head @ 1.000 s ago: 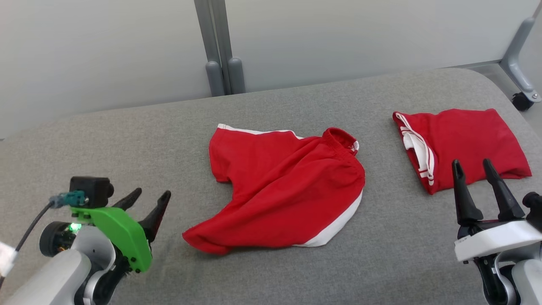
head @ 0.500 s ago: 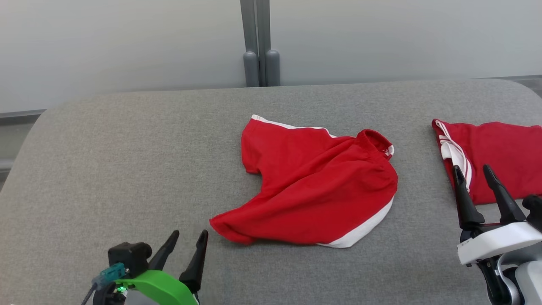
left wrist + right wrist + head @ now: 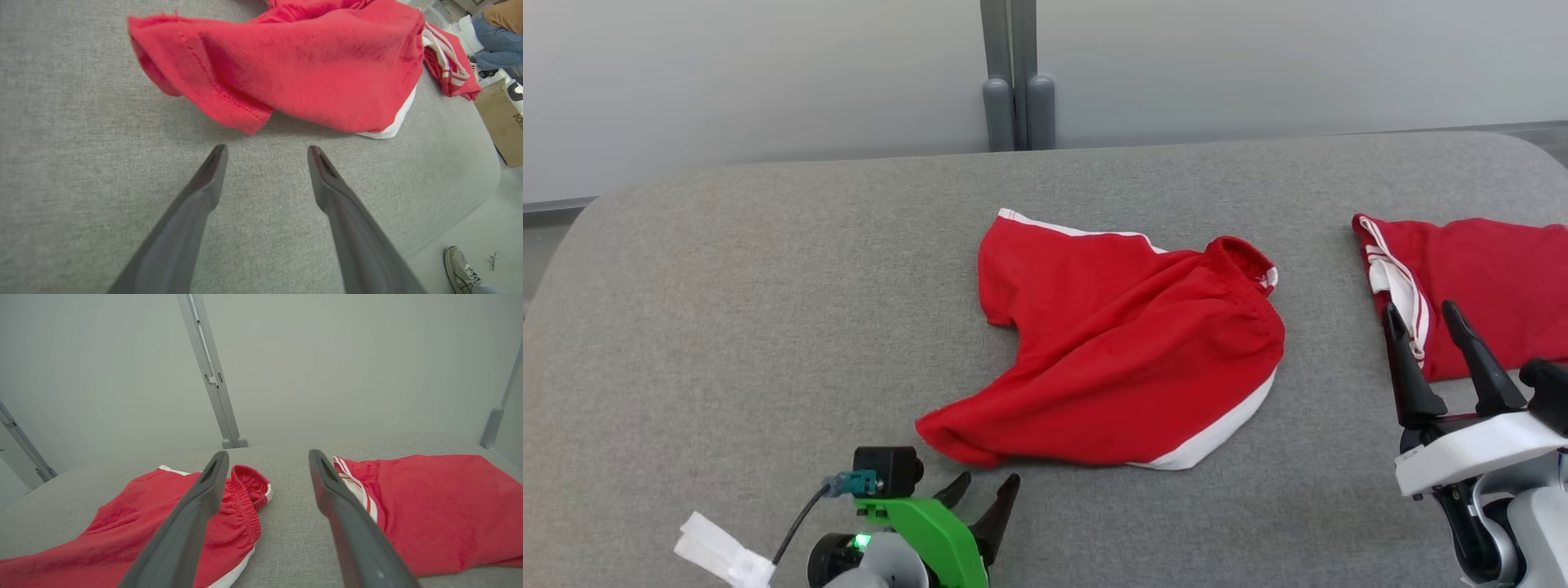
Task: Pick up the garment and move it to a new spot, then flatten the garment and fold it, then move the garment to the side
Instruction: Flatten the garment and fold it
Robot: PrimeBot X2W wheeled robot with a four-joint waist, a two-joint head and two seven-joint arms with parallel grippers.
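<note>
You are looking at a long grey bench (image 3: 727, 286) with a soft cloth top and round corners. The red garment (image 3: 1127, 367), a pair of shorts with white trim, lies crumpled near the middle of the bench, a little to the right. One leg points to the near left. The stretchy waist sits at the far right. A second red garment (image 3: 1494, 286) with white stripes lies folded flat at the right end of the bench, apart from the first one.

Your left gripper (image 3: 988, 482) is low at the near edge, just beside the near left corner of the red garment. Its fingers (image 3: 196, 204) are spread wide. They hold nothing and do not touch the cloth. Your right gripper (image 3: 1419, 310) is at the near right, on the near side of the folded one. Its fingers are spread wide too and hold nothing.

Behind the bench is a plain pale wall (image 3: 768, 73) with a grey post (image 3: 1010, 73) going up the middle. In the left wrist view, past the right end of the bench, you can see a pale floor (image 3: 470, 220), a brown cardboard box (image 3: 500, 122), a grey shoe (image 3: 459, 265) and a person's legs in blue jeans (image 3: 496, 49).
</note>
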